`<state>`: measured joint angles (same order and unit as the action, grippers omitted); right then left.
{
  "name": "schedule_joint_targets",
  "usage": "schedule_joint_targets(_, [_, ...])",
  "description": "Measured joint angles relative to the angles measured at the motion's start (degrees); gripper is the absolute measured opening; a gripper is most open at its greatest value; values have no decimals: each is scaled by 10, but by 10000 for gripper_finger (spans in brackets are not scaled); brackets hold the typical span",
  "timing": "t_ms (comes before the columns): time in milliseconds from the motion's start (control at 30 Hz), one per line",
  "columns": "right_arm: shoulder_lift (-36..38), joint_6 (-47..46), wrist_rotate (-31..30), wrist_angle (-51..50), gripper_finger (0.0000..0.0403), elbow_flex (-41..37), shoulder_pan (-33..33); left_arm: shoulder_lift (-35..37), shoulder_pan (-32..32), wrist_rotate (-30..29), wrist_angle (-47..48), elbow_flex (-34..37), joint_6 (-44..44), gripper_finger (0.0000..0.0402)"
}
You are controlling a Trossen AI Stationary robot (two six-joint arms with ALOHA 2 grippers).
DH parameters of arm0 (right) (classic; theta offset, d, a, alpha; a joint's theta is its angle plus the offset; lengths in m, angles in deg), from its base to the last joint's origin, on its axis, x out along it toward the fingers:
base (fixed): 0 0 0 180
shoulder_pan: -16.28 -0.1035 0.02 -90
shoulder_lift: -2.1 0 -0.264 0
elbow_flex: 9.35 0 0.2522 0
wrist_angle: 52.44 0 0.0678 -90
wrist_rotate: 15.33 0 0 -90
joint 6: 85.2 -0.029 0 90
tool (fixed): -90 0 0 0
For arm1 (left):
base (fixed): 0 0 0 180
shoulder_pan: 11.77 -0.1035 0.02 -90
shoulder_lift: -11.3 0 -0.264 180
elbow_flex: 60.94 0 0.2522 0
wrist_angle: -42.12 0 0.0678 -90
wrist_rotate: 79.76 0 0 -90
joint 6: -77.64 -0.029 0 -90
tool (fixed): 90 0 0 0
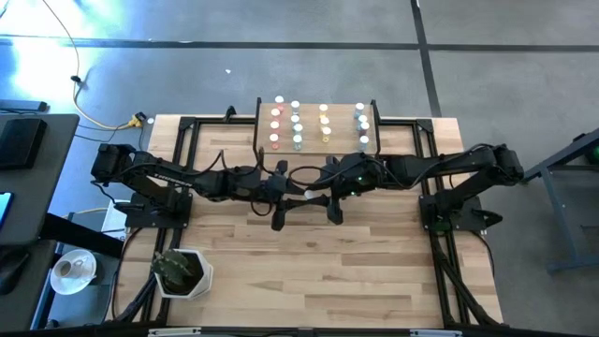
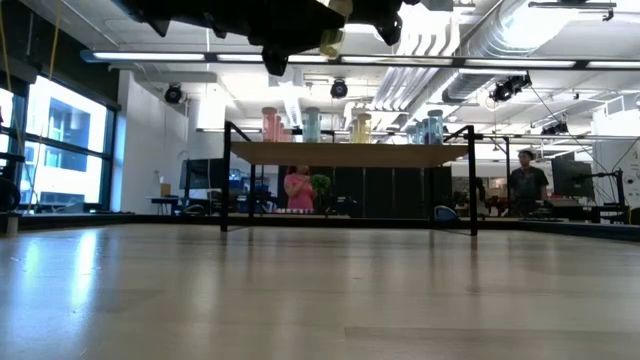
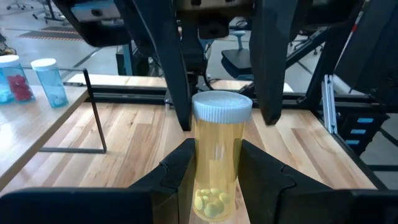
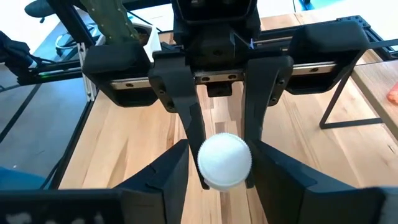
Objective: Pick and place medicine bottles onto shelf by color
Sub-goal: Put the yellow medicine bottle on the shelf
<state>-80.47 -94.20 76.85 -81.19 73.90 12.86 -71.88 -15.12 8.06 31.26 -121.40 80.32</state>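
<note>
The table [image 1: 309, 271] is a light plank top inside a black frame. The shelf [image 1: 316, 148], a small light-wood board on thin black legs, stands at the middle of the table's far edge. The medicine bottles [image 1: 297, 124] stand upright on it in columns: pink at the left end, then green, yellow, and blue-grey at the right end. A white pot [image 1: 183, 273] with a plant sits at the table's near-left corner.

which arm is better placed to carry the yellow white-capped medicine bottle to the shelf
Probably the right. Its gripper stands around the yellow white-capped medicine bottle that the left gripper grips, like a handover, though both look equally near the light-wood shelf.
</note>
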Motion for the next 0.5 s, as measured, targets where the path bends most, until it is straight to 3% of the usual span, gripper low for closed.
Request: schedule_joint_targets(500, [0,0,0,0,152,0,0,0,0,0,-18,0,-3,97])
